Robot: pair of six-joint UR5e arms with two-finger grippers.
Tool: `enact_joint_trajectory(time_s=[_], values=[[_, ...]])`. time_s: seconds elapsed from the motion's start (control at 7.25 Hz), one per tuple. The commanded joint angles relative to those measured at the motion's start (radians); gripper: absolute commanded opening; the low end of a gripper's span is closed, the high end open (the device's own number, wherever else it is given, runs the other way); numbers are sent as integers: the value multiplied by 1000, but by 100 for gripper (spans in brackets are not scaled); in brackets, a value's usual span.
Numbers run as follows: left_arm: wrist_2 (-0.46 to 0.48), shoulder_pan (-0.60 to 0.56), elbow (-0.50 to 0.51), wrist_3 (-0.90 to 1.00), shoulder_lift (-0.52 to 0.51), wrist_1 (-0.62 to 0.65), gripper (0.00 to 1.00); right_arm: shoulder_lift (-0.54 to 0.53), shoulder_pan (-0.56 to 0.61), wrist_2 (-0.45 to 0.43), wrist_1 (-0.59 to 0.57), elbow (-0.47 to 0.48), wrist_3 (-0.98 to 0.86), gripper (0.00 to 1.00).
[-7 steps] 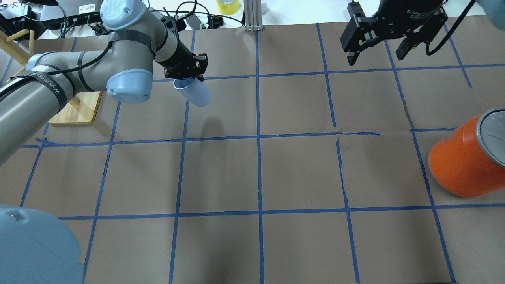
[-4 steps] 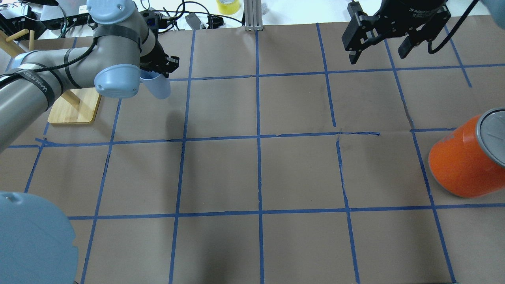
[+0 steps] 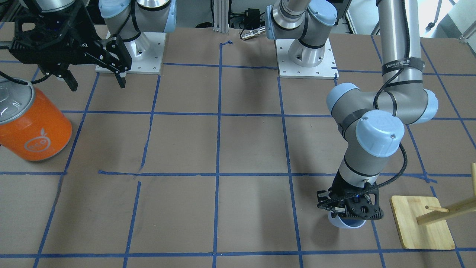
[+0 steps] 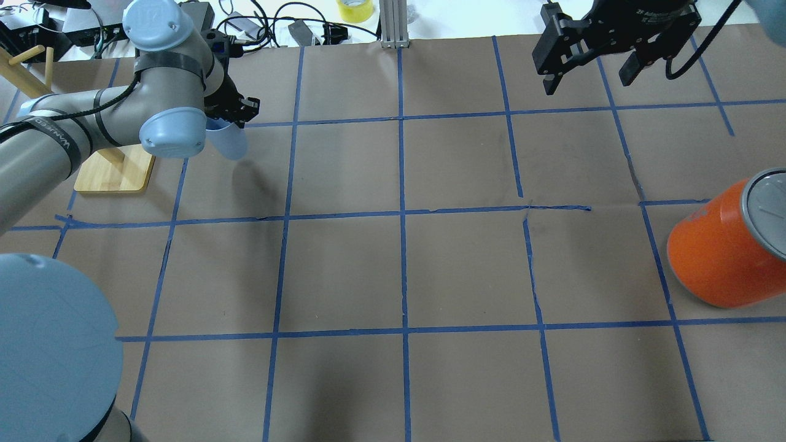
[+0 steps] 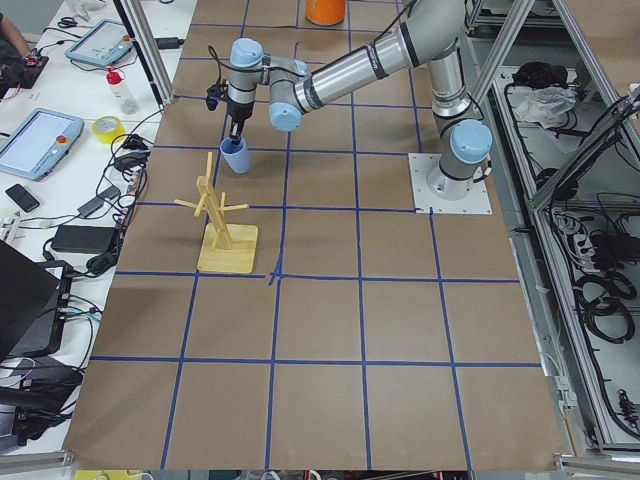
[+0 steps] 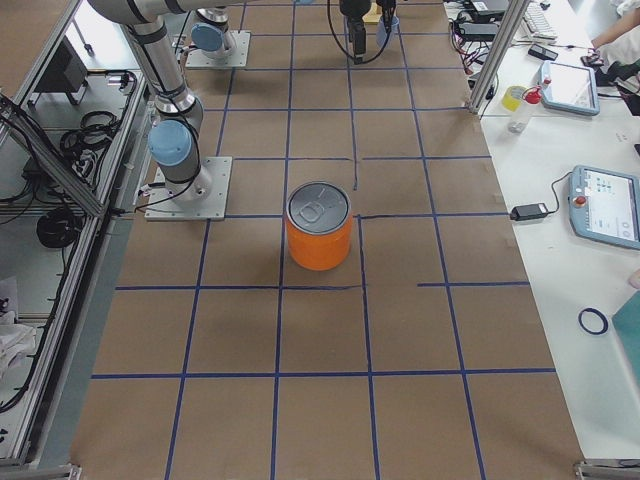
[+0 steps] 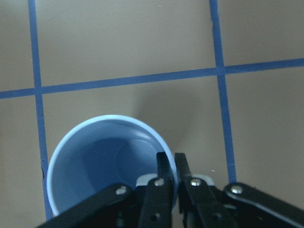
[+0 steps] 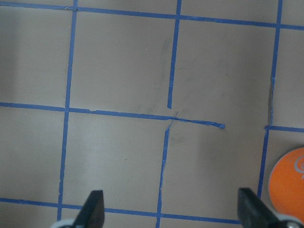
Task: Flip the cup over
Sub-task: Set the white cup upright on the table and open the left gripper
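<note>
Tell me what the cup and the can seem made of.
Cup: likely plastic, smooth pale blue, thin even rim. Can: probably metal, glossy orange wall with printed logo; lid dull silver, metal-looking, though I can't be sure.

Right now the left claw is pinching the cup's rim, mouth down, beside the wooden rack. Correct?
Not quite. The cup is mouth up: the left wrist view looks straight into its darker blue inside. The rest is right: the left claw pinches the cup's rim, one finger inside and one outside, beside the wooden rack.
</note>
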Motion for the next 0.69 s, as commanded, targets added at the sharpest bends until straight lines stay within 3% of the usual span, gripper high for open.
enact_joint_trajectory(time_s=[0.0, 0.14, 0.28, 0.41, 0.55], values=[[-2, 4, -21, 5, -10, 10, 0, -3, -3, -36, 19, 20, 5, 100], [-2, 7, -25, 4, -13, 10, 0, 3, -1, -34, 1, 28, 7, 100], [-2, 9, -34, 2, -15, 10, 12, -5, -4, -53, 17, 27, -2, 100], [-3, 9, -34, -10, -15, 8, 90, -15, -1, -78, 14, 27, 4, 100], [1, 9, -20, -10, -6, 5, 100, -13, -3, -81, 10, 28, -5, 100]])
